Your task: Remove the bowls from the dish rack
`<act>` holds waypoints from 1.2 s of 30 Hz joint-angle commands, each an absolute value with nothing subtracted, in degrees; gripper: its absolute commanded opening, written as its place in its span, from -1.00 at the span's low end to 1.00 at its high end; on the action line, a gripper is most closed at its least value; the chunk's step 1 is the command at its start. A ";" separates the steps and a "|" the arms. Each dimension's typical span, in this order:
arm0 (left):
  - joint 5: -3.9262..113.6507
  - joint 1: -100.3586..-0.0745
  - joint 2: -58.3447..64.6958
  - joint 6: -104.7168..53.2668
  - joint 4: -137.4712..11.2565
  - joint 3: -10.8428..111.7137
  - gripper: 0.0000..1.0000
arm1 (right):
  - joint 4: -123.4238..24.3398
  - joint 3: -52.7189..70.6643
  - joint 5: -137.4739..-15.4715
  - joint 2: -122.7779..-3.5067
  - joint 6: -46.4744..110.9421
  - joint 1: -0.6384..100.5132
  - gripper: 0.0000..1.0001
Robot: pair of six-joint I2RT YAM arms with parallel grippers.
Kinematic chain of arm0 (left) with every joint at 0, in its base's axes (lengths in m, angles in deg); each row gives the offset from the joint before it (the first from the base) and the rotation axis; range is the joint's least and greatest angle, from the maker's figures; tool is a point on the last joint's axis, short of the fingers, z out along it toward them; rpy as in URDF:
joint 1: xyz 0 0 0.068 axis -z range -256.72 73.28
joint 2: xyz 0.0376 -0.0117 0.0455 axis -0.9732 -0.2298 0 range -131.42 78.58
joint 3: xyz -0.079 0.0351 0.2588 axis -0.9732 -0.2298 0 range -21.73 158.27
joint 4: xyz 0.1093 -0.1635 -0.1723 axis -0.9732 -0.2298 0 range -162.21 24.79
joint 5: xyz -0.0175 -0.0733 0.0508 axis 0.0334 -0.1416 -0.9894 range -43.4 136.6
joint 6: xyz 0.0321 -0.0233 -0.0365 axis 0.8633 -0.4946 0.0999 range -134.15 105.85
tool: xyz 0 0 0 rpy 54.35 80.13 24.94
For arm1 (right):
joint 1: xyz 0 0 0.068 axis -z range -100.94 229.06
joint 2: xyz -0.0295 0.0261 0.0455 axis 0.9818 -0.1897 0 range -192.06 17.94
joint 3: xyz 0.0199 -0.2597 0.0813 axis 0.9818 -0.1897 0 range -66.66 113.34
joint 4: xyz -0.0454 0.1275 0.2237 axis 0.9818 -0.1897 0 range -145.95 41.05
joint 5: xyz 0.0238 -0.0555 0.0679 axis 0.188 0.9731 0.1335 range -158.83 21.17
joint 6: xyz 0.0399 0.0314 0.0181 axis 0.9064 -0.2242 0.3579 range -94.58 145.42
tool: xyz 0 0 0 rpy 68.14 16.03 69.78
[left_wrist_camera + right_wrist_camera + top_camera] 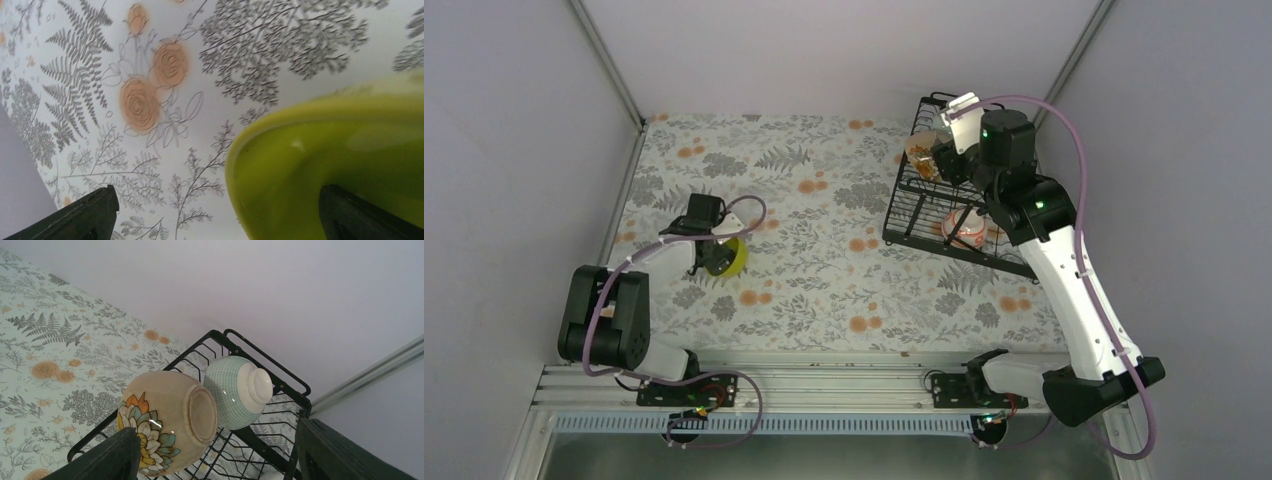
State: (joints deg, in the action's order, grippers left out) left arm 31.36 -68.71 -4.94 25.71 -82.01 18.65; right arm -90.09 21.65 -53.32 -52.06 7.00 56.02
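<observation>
My right gripper (pixel 215 455) hangs over the raised tier of the dish rack (pixel 909 215), fingers spread wide and gripping nothing. The tan bowl (pixel 167 422) lies straight ahead between them, tipped on its side with its foot turned toward the camera. The pale mint-green bowl (pixel 235 390) leans against it just behind. I judge the next grab belongs to this arm (the other is well apart, across the table). The left gripper (pixel 216 200) is parted as well, one finger seemingly inside the lime-yellow bowl (pixel 325 145) on the floral cloth (pixel 210 100), though the close view hides any contact.
</observation>
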 commanded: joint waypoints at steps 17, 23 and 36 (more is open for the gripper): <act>40.41 -71.27 -0.91 22.52 -93.82 29.41 1.00 | -85.88 20.19 -52.92 -51.64 6.53 57.50 0.50; 52.26 -71.27 3.90 19.67 -98.88 38.30 1.00 | -87.74 22.24 -54.00 -53.88 7.88 60.13 0.51; 67.75 -69.67 3.95 14.16 -100.84 53.15 1.00 | -103.57 36.59 -80.69 -67.01 12.49 70.72 0.48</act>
State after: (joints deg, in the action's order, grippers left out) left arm 63.38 -70.41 5.15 16.16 -99.89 51.74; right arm -98.20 32.01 -69.26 -65.54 12.10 70.42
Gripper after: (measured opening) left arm 0.999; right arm 0.729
